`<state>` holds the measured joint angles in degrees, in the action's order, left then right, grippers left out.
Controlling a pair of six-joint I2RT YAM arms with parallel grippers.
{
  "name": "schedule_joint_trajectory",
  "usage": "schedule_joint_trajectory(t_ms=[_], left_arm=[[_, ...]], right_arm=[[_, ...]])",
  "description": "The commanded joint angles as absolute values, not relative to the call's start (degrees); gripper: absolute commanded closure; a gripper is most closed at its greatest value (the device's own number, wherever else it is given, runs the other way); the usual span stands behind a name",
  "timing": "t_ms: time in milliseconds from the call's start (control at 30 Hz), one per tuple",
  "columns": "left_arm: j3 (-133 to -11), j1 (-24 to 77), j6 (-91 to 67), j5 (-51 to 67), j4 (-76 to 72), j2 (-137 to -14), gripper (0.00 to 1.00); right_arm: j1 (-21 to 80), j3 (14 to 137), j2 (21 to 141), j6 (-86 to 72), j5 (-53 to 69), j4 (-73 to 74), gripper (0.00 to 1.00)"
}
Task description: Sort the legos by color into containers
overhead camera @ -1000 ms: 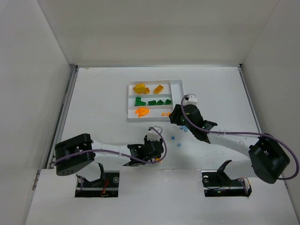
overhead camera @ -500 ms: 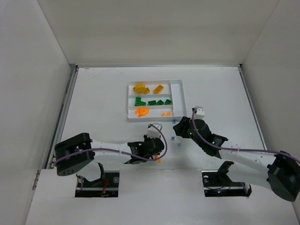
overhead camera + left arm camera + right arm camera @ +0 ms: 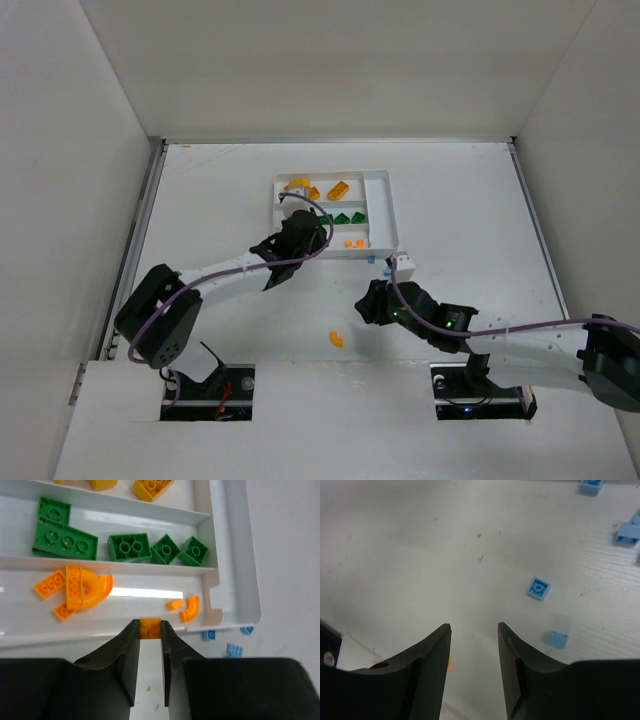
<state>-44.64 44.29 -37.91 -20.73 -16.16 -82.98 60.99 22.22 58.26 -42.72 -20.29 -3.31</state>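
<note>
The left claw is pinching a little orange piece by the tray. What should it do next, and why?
Probably ease forward slightly and open. The left gripper is shut on the orange piece, which seems to hang over the near wall of the tray; the other orange bits lie in the slot just beyond.

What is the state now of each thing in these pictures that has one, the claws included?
left claw: shut on a small orange brick, at the near edge of the tray.
right claw: open, empty, over the table.
tray: flat on the table.
green bricks: sorted, in the middle slot.
blue pieces: loose on the table.
stray orange piece: loose on the table.
</note>
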Motion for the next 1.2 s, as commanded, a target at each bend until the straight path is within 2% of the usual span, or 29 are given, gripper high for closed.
schedule_joint_trajectory(t_ms=[0, 100, 200, 267, 433, 500, 667, 933, 1167], left_arm=[[-49.4, 41.7, -36.1, -16.5, -18.8, -88.8, 0.88], [-52.2, 40.5, -35.0, -16.7, -18.6, -93.3, 0.88], [-54.0, 39.7, -34.1, -17.1, -18.0, -96.4, 0.86], [-54.5, 39.2, -33.9, -17.4, -17.8, -97.4, 0.82], [-53.6, 38.5, -33.7, -17.4, -17.1, -96.3, 0.64], [-52.2, 38.6, -33.2, -17.7, -17.2, -94.0, 0.6], [-46.6, 38.4, -33.7, -17.8, -17.6, -85.3, 0.56], [-35.3, 39.2, -35.8, -17.8, -17.5, -71.5, 0.55], [-27.0, 36.9, -39.4, -17.8, -17.0, -61.8, 0.56]], right_arm=[[63.1, 23.2, 59.5, -42.8, -21.5, -3.9, 0.51], [65.2, 23.7, 60.6, -42.1, -21.6, -4.2, 0.49], [67.8, 24.6, 61.5, -41.2, -21.3, -4.2, 0.37], [69.6, 25.6, 62.7, -40.3, -20.7, -4.6, 0.36], [74.0, 28.3, 68.1, -35.9, -18.4, -5.0, 0.32], [74.9, 29.8, 71.2, -34.8, -17.7, -5.0, 0.32], [76.8, 33.0, 77.2, -33.1, -17.1, -5.1, 0.34], [77.2, 36.1, 83.4, -32.0, -17.1, -3.6, 0.39], [77.5, 38.1, 85.3, -31.6, -18.7, 0.8, 0.56]])
